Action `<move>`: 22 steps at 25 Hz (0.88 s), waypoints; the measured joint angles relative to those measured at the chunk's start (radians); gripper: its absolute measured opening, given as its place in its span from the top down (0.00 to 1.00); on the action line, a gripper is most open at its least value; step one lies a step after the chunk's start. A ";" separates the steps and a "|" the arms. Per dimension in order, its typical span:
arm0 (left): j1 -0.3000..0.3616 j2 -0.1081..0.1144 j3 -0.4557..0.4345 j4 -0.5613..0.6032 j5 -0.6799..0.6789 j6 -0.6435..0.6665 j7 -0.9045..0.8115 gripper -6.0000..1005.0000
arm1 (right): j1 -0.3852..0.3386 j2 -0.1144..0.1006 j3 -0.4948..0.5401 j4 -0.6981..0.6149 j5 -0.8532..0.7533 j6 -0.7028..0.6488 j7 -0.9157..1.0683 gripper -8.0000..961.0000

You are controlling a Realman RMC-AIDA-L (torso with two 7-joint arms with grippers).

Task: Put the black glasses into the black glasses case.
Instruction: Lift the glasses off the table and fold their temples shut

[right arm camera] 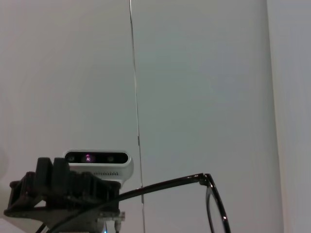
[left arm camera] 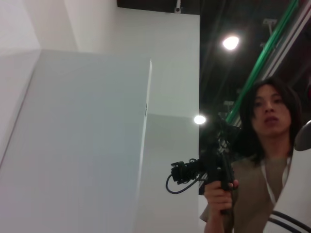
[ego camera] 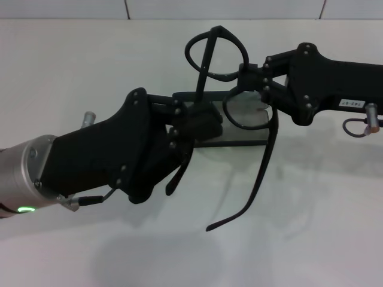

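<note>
1. Head view: the left gripper (ego camera: 197, 122) hides much of the black glasses case (ego camera: 239, 136) and clamps a temple of the glasses high above it; the right gripper (ego camera: 254, 76) pinches the black glasses (ego camera: 236, 113) above it, the other temple dangling
2. Left wrist view: neither shows
3. Right wrist view: only one temple and a lens edge of the glasses show

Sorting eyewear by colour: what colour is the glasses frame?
Black, with clear lenses; the black glasses show best in the head view.

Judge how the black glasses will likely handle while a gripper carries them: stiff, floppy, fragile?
Probably light: the grippers hold the black glasses aloft by the frame and one temple. Likely floppy at the hinges, since the other temple arm hangs far down, unsupported. The thin frame looks fragile, so hard squeezing may bend it.
</note>
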 joint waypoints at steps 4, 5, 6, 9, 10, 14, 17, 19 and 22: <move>-0.012 -0.001 0.002 -0.031 0.000 -0.013 0.015 0.95 | 0.024 0.002 -0.015 0.028 0.018 -0.006 -0.011 0.93; -0.023 -0.001 0.002 -0.055 -0.001 -0.016 0.024 0.95 | 0.028 0.002 -0.022 0.035 0.027 -0.009 -0.014 0.93; -0.034 -0.001 0.001 -0.078 -0.002 -0.019 0.034 0.95 | 0.031 0.002 -0.028 0.040 0.034 -0.011 -0.017 0.93; -0.060 -0.001 -0.001 -0.132 -0.002 -0.021 0.054 0.95 | 0.040 0.002 -0.037 0.047 0.040 -0.014 -0.021 0.93; -0.067 -0.001 -0.001 -0.143 -0.002 -0.024 0.059 0.95 | 0.042 0.002 -0.042 0.047 0.041 -0.014 -0.021 0.93; -0.078 -0.003 0.000 -0.159 -0.002 -0.050 0.064 0.95 | 0.044 0.002 -0.066 0.049 0.052 -0.014 -0.021 0.93; -0.079 -0.005 0.001 -0.161 -0.003 -0.066 0.064 0.95 | 0.045 0.001 -0.078 0.051 0.057 -0.011 -0.021 0.93; -0.079 -0.006 -0.001 -0.165 -0.005 -0.076 0.064 0.95 | 0.045 0.001 -0.090 0.058 0.065 -0.009 -0.021 0.93; -0.078 -0.006 -0.003 -0.168 -0.007 -0.083 0.064 0.95 | 0.046 0.001 -0.102 0.063 0.075 -0.005 -0.025 0.93</move>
